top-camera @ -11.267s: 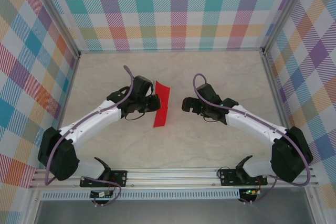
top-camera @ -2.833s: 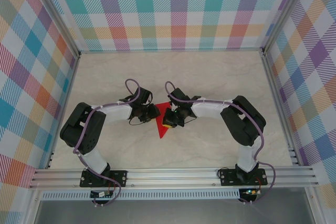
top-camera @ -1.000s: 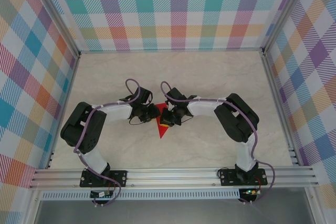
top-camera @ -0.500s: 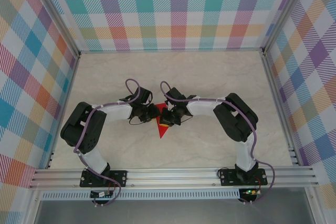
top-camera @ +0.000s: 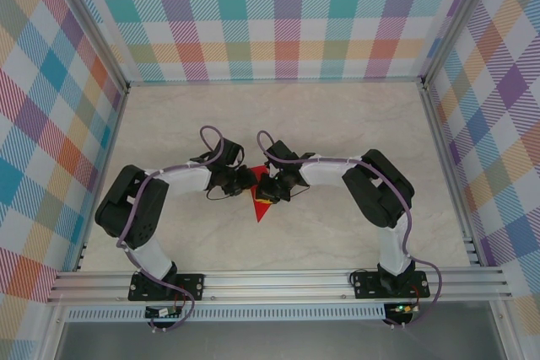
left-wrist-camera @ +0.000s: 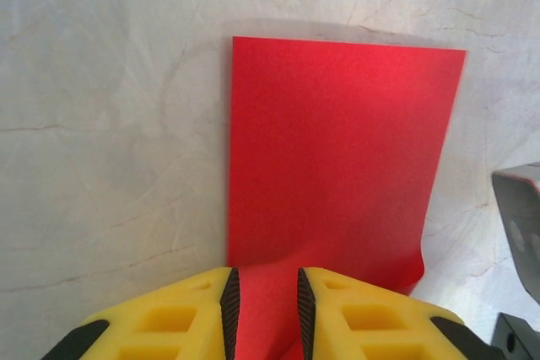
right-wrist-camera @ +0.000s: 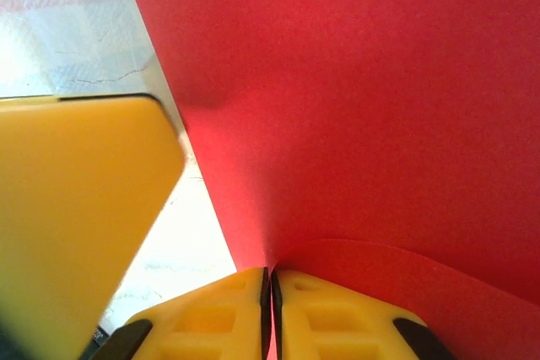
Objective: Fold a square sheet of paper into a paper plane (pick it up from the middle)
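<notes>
Checked pastel walls enclose a pale marbled table [top-camera: 354, 233]. Red paper [top-camera: 258, 210], partly folded, lies at the middle of the table, well apart from every edge. Its long axis runs from the far edge to the near edge. Its pointed end faces the near edge, leaning slightly left. The wider end lies under the two grippers, which meet over it from either side.

Left gripper [top-camera: 245, 180]: positioned at the paper's left side, at the wide end. In the left wrist view its yellow fingers [left-wrist-camera: 181, 314] stand a narrow gap apart with red paper showing in the gap. A flat rectangular panel stretches away from them on the table. Whether the pads pinch the paper cannot be told; possibly they only straddle it.

Right gripper [top-camera: 266, 192]: positioned at the paper's right side, just beside the left gripper. In the right wrist view its fingers [right-wrist-camera: 337, 318] are clenched to a hairline slit, with a raised, curved flap of the paper caught in it.
</notes>
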